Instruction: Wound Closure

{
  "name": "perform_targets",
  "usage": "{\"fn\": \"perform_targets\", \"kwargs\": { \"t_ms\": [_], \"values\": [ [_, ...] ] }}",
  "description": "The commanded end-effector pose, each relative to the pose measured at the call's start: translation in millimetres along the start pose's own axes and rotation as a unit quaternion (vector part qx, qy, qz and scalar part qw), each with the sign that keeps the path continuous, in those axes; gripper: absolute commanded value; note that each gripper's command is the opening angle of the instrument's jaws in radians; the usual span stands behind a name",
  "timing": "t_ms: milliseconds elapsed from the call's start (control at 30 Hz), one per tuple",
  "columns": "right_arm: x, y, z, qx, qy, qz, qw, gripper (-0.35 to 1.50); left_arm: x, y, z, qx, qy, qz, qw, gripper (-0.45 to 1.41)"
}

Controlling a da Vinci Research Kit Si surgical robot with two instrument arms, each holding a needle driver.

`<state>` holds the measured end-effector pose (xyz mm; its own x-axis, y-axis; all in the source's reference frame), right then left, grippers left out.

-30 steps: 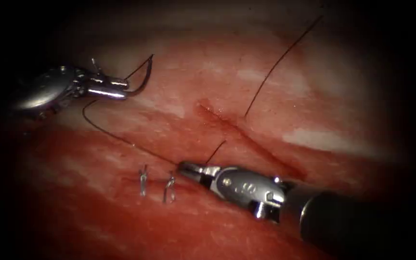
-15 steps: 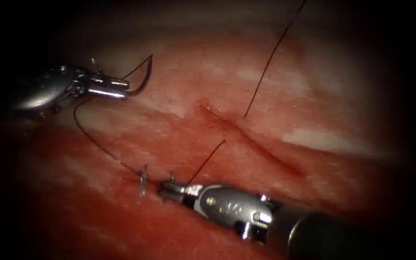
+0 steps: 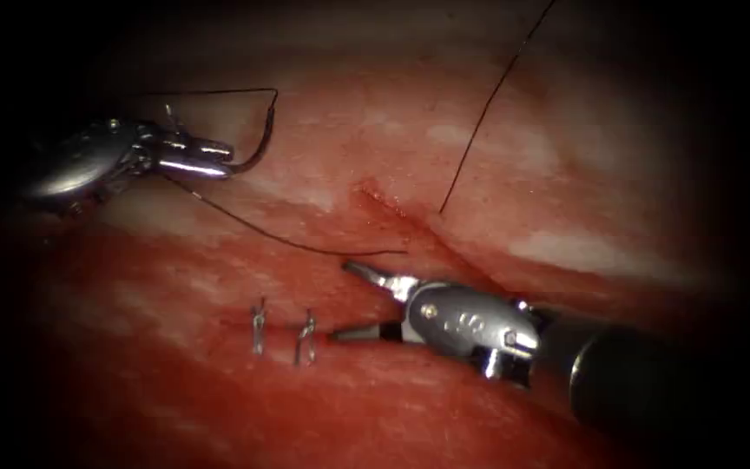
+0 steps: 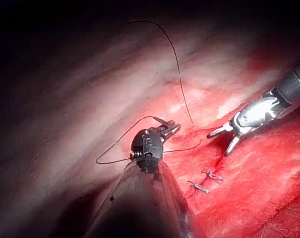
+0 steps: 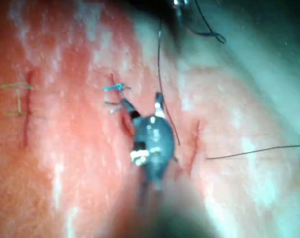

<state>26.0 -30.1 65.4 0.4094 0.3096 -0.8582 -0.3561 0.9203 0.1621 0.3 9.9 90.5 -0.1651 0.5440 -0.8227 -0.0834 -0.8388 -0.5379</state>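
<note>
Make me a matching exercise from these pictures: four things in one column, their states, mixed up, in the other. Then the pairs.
Things:
1. left tool
2. right tool
3. needle
4. tied stitches

States:
A. jaws open, holding nothing
B. set in the tissue, left of the cut
C. jaws shut on the needle
D. above the tissue, thread trailing

Pairs: 1-C, 2-A, 3-D, 4-B

Endoscope view: from above and in front, fairly near the cut (image 3: 444, 247). Left wrist view: along the left shaft, close behind the left tool (image 4: 167, 130). Right wrist view: along the right shaft, very near. Shared by all three: the cut and right tool (image 3: 349, 300).
</note>
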Motion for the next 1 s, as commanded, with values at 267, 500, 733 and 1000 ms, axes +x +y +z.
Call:
{"fn": "perform_targets", "kwargs": {
  "t_ms": [267,500,733,1000],
  "values": [
    [-3.6,2.6,1.5,-0.021,-0.01,-0.009,1.0,1.09,-0.5,-0.2,0.6,-0.001,0.0,0.0,1.0,-0.45],
    [-6.2,3.6,3.1,-0.034,-0.015,-0.016,0.999,1.06,-0.6,-0.2,0.7,0.0,0.0,0.0,1.0,-0.45],
    [-8.3,3.2,4.9,-0.023,-0.034,-0.009,0.999,0.39,-0.6,-0.2,0.7,0.0,0.0,0.0,1.0,-0.45],
    [-7.3,1.1,4.1,0.024,-0.065,0.008,0.998,-0.35,-0.6,-0.2,0.7,0.0,0.002,0.0,1.0,-0.45]
  ]
}}
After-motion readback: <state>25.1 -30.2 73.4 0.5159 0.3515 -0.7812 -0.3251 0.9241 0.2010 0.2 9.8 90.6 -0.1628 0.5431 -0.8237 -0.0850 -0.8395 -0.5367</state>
